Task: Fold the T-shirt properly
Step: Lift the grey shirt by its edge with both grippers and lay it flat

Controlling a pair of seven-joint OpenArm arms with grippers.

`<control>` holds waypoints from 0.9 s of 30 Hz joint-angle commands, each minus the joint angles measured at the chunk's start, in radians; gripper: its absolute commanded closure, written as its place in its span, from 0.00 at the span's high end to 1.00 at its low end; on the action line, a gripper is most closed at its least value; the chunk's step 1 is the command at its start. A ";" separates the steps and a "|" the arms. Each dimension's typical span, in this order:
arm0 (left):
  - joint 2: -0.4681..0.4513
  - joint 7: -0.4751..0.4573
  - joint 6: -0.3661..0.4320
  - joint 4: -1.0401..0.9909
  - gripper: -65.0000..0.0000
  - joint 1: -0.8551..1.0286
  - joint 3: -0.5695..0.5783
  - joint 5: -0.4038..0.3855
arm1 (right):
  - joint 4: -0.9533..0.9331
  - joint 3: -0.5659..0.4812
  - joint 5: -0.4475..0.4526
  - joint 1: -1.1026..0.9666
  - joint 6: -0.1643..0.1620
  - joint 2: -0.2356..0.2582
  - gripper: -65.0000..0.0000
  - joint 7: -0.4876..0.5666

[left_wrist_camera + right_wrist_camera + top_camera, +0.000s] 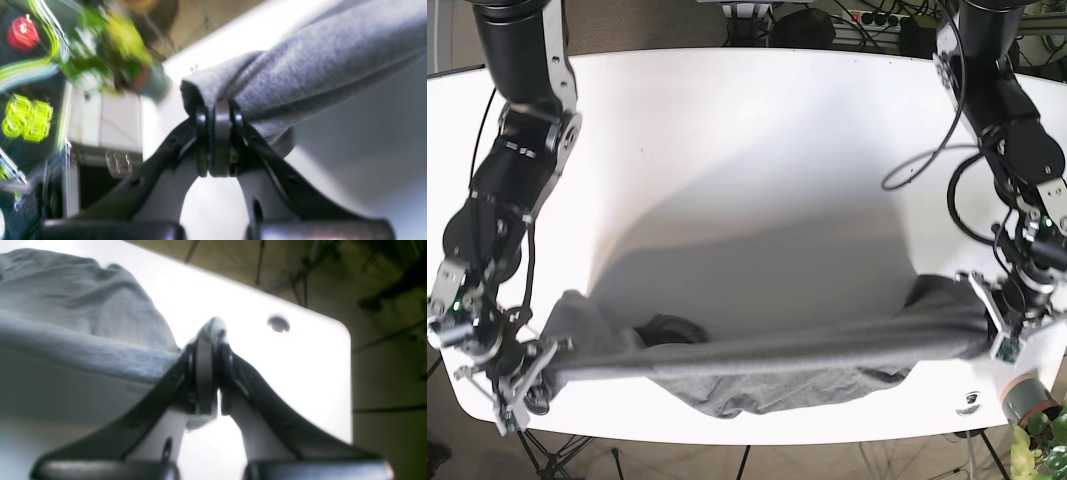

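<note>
Grey T-shirt [767,365] stretched between two grippers above the white table [747,150].
Left gripper [997,320] at three o'clock and right gripper [532,375] at eight o'clock each pinch bunched cloth; soft, light, it sags, likely best held at edges.

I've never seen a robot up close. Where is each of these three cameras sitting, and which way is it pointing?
Left wrist: sits on the left arm behind its claw, looking along the black fingers shut on the grey cotton T-shirt.
Right wrist: sits on the right arm behind its claw, facing the white table's rounded corner, fingers pinching the shirt.
Base: looks down from above on the whole table, both arms and the shirt stretched between the claws.
Shared: all three show the shirt and table.
</note>
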 commanded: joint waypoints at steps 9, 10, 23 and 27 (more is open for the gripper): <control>-0.015 -0.018 -0.016 0.077 0.00 0.284 -0.118 -0.003 | 0.236 0.091 0.025 -0.363 0.001 -0.072 0.04 0.021; -0.013 -0.018 -0.036 0.077 0.00 0.314 -0.127 -0.003 | 0.250 0.094 0.044 -0.398 0.001 -0.078 0.04 0.021; 0.034 -0.024 -0.060 0.078 0.00 0.570 -0.281 0.006 | 0.316 0.207 0.197 -0.742 -0.008 -0.107 0.04 0.020; 0.034 -0.037 -0.060 0.075 0.00 0.616 -0.278 0.009 | 0.342 0.201 0.200 -0.816 -0.008 -0.109 0.04 0.020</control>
